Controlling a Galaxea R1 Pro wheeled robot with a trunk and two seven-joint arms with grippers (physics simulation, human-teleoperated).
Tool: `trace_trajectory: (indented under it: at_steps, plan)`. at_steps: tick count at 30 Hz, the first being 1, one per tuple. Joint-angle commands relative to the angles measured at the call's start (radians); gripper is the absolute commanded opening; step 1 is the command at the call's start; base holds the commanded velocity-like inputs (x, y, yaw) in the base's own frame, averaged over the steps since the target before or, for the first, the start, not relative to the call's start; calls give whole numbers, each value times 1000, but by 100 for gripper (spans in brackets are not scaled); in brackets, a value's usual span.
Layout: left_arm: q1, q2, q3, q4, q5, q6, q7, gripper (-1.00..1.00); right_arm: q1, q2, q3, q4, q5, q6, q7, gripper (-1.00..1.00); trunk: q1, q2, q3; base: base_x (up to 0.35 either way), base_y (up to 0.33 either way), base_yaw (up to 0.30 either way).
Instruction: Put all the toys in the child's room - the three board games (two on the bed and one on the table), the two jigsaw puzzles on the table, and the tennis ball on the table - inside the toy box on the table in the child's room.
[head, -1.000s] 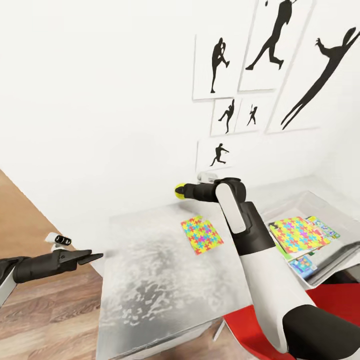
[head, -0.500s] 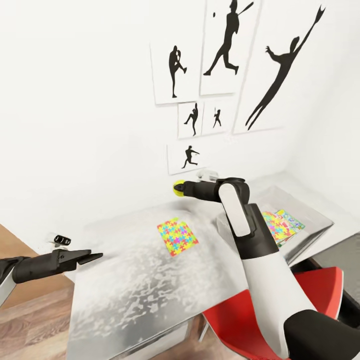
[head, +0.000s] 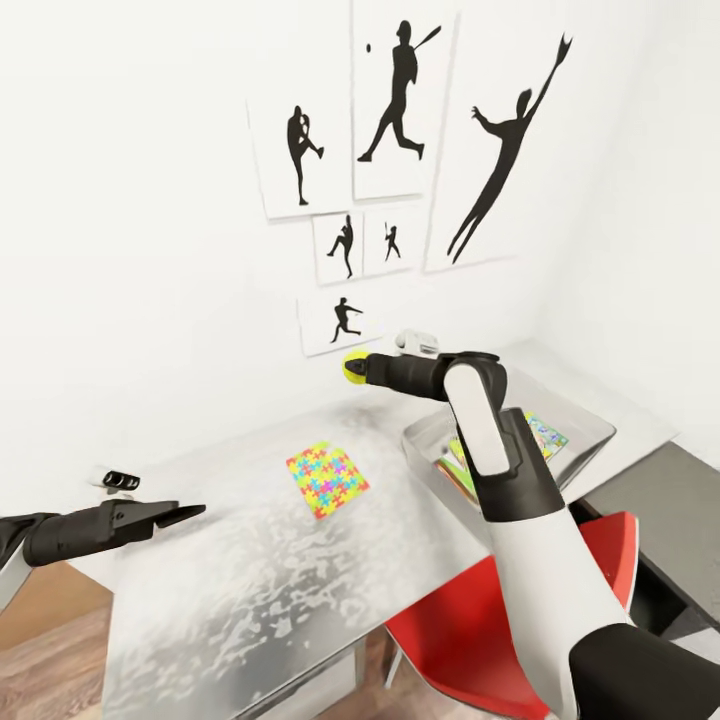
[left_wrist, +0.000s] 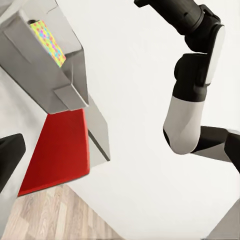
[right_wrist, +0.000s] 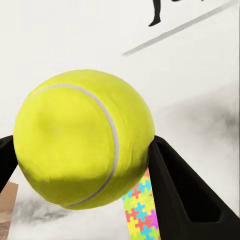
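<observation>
As view swung, tennis ball (head: 354, 366) unmoved in right claw (head: 358, 368).

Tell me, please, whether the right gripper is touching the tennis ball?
Touching. In the right wrist view, the tennis ball sits pressed between both fingers of the right gripper, no gap visible.

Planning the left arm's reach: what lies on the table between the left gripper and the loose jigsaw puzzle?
In the head view, bare table lies between the left gripper and the jigsaw puzzle.
</observation>
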Motion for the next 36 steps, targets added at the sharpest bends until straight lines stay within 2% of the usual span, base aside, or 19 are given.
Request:
trace_trajectory:
  at_steps: [1, 11, 23, 36]
  plan:
    - [0, 1, 0, -1, 1, 9, -5, 100, -1, 0, 0, -8, -12, 2, -13, -100, 1, -2, -1, 0, 0, -204]
    - [0, 0, -1, -1, -1, 2, -5, 100, 10, 0, -5, -44, -13, 2, -13, -100, 1, -2, 13, 0, -2, -204]
    - [0, -1, -1, -1, -1, 1, -5, 100, 14, 0, -5, -44, -13, 2, -14, -100, 1, -2, 28, 0, -119, -200]
    - [0, -1, -1, -1, -1, 1, -5, 100, 14, 0, -3, -43, -13, 2, -14, -100, 1, -2, 30, 0, -57, -20]
